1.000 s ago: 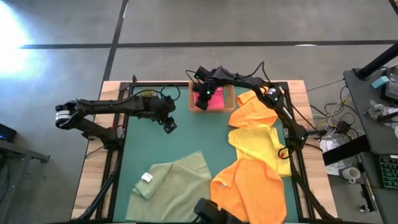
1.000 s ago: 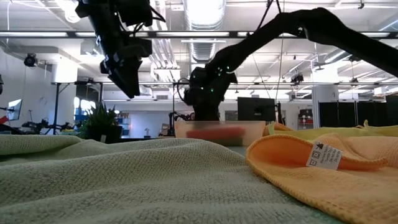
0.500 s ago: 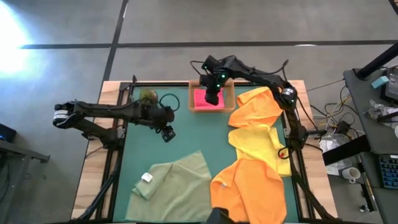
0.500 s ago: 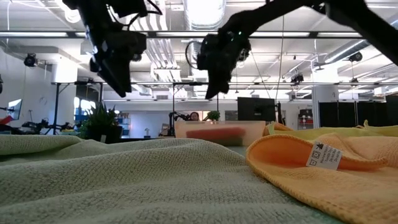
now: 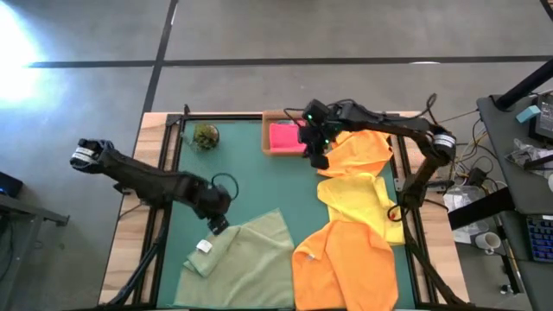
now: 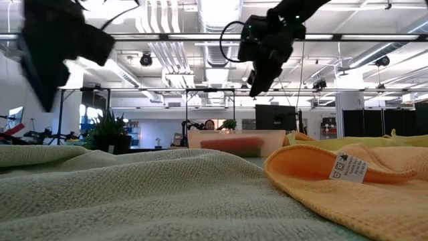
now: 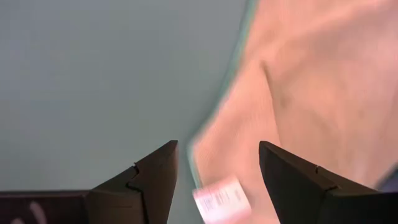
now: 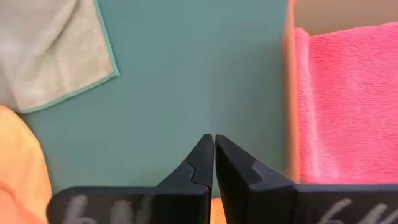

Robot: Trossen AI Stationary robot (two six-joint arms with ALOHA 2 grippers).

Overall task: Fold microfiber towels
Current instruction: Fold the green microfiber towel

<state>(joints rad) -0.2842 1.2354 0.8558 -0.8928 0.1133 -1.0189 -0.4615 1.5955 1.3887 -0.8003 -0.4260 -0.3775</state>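
Note:
A pale sage green towel lies crumpled on the green mat near the near edge, with its white label at its left corner. My left gripper hovers open just above that corner; the label also shows in the left wrist view, below the gripper. A folded hot pink towel lies in the tan tray at the far edge. My right gripper is shut and empty, in the air just right of the tray, by an orange towel.
A yellow towel and another orange towel lie in a heap along the mat's right side. A small round green thing sits at the mat's far left. Bare mat lies between the two grippers.
My right gripper has risen out of the tray, leaving the pink towel lying there, and gone toward the table's right edge, to the orange towel. My left gripper has gone toward the near edge and down, to the sage towel's label corner.

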